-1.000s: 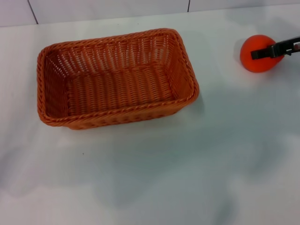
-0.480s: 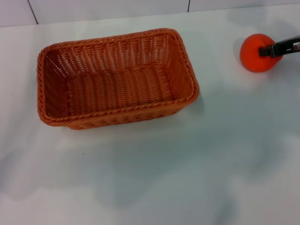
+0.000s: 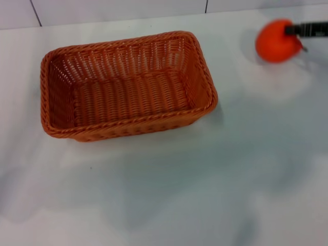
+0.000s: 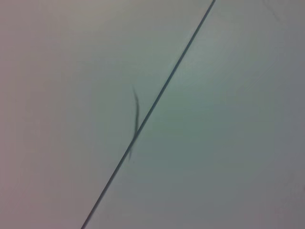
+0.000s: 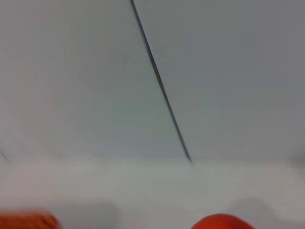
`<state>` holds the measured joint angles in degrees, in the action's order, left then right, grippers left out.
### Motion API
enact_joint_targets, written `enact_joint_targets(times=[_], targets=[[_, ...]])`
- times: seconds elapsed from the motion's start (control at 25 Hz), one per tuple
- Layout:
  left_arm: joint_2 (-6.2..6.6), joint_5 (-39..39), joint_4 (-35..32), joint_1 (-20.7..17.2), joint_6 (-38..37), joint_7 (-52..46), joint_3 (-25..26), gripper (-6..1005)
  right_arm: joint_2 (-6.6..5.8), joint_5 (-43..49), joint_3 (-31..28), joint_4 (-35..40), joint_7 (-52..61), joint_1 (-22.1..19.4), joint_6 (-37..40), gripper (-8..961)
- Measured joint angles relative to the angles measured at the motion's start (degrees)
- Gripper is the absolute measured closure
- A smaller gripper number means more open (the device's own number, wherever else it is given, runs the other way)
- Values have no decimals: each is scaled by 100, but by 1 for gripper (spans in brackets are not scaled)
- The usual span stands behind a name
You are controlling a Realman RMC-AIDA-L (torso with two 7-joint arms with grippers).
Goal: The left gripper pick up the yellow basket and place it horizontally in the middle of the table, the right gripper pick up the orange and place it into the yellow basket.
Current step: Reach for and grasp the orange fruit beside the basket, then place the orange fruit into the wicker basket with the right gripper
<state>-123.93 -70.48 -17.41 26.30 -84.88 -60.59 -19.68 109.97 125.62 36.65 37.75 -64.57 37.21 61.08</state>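
Since a second ago my right gripper (image 3: pixel 293 31), clamped on the orange (image 3: pixel 277 41), has risen toward the frame's upper right; the yellow basket (image 3: pixel 128 84) sits upper left on the table (image 3: pixel 205 179).

woven wicker basket (image 3: pixel 128 87), glossy white table (image 3: pixel 205 179)

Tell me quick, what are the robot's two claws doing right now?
Left gripper: not in view.
Right gripper: at the orange, far right of the table; looks shut on it and lifting it.
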Motion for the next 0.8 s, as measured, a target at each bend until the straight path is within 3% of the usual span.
enact_joint_targets(times=[0.16,0.32,0.56,0.76,0.8], targets=[[0,3,77,-34,-33,-3,-1,140,101,-1604,-92,-2,-758,-161,656,887],[0,10,108,-45,-75,-4,0,140,393,-2643,-39,-3,-1418,-31,1437,886],[0,14,135,-89,-86,-33,0,140,842,-2871,489,-31,-1881,491,1781,877],[0,44,200,-172,-128,-76,29,140,938,-2891,1288,-83,-2241,623,1586,869],[0,56,205,-193,-152,-77,40,140,947,-2910,1315,-108,-2264,624,1559,827]])
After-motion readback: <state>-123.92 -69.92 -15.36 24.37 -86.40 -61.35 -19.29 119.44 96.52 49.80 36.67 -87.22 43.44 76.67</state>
